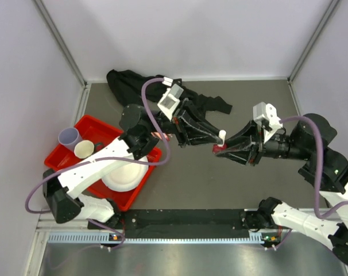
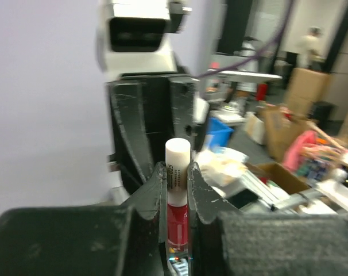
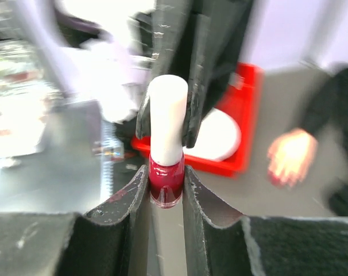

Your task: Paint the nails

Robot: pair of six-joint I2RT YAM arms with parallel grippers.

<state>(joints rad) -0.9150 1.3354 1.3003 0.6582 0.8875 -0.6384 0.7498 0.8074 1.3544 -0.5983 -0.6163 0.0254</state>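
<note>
A small red polish bottle (image 1: 220, 148) with a white cap (image 1: 222, 136) hangs above the table's middle between both grippers. My left gripper (image 1: 217, 137) is shut on the white cap (image 2: 177, 163). My right gripper (image 1: 221, 153) is shut on the red glass body (image 3: 165, 181). The right wrist view shows the cap (image 3: 167, 118) rising between the left gripper's black fingers (image 3: 192, 109). The pale mannequin hand (image 3: 289, 155) lies on the table beyond, blurred, with its black sleeve (image 3: 335, 103). In the top view the hand (image 1: 159, 135) peeks out from under the left arm. The nails cannot be made out.
A red tray (image 1: 65, 156) at the left holds a lilac cup (image 1: 68, 137), a cream cup (image 1: 84, 149) and a white plate (image 1: 125, 175). The black sleeve fabric (image 1: 131, 83) spreads along the back. A black strip (image 1: 185, 217) runs along the near edge.
</note>
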